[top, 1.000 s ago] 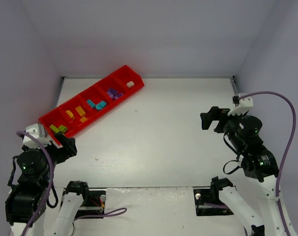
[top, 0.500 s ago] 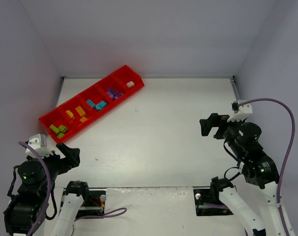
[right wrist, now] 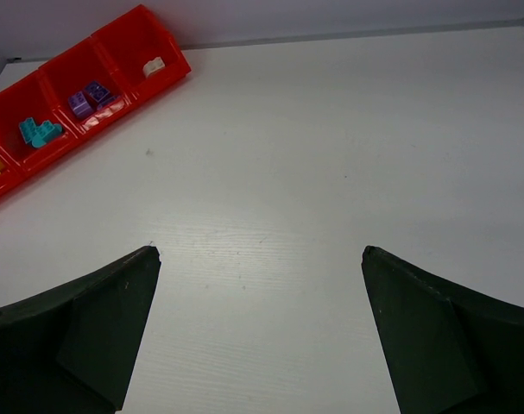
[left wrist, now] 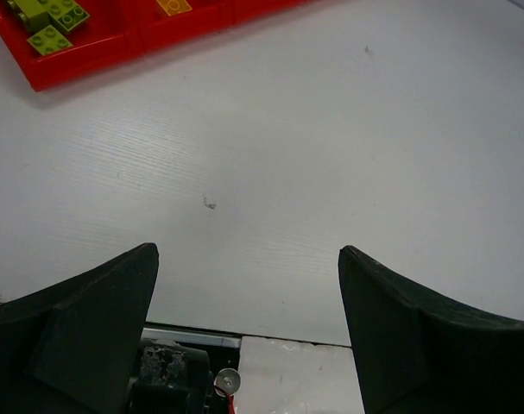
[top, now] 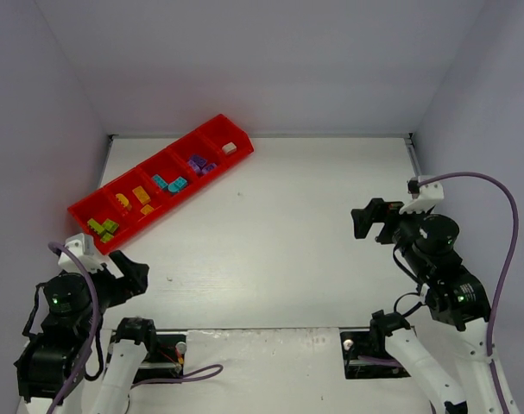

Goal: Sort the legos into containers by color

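Wide white tabletop (top: 287,224) here, and nothing loose shows on it in any of the three views. The long red tray (top: 197,190) with its five containers lies just ahead and to the left of the left gripper (left wrist: 249,259), and far ahead and to the left of the right gripper (right wrist: 260,254). Both grippers are released, jaws spread wide with only bare tabletop between them, holding nothing. Now the legos, all inside the tray: lime green bricks (left wrist: 50,17) in the compartment nearest the left gripper, then yellow-orange (top: 136,197), teal (right wrist: 39,131), purple (right wrist: 87,95), and a lone white brick (right wrist: 153,65) at the end farthest from the left gripper. Each colour appears to sit in its own compartment, so the sort looks done. The step in hand looks like a clean retreat, and doing it well means keeping the jaws open and the arms low and clear. The left gripper is the one to watch: the tray's near corner is close in front of it, so any swing should go away from that rim. A nudge there could tip the shallow tray and spill bricks.
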Tool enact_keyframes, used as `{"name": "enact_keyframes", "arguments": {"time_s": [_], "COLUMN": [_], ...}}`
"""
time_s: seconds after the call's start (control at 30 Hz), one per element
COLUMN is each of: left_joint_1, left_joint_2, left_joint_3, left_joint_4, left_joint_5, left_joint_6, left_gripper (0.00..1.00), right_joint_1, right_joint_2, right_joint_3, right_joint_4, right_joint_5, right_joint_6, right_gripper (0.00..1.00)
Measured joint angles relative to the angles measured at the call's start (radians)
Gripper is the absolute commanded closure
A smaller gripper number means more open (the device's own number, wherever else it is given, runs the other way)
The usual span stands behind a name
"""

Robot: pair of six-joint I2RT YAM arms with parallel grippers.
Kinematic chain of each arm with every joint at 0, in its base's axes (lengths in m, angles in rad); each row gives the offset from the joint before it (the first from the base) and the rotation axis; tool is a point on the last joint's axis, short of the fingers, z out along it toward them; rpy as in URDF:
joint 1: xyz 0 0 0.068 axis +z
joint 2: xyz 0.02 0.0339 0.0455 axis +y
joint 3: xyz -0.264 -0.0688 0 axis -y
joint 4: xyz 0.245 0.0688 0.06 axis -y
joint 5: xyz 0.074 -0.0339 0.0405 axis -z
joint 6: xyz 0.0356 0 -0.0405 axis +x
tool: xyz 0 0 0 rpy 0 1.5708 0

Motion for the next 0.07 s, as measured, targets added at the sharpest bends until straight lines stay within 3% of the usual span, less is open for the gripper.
{"name": "enact_keyframes", "arguments": {"time_s": [0.07], "left_joint_1": [0.0], "left_joint_2": [0.0], "left_joint_3": [0.0], "left_joint_4": [0.0], "left_joint_5": [0.002], "left_joint_6": [-0.001], "left_gripper": [0.21], "right_joint_1": [0.0], "right_joint_2": [0.001], "right_joint_3": [0.0], "right_joint_4": [0.0], "right_joint_5": [0.0], "right_joint_6": [-0.001], "right_gripper": [0.0]}}
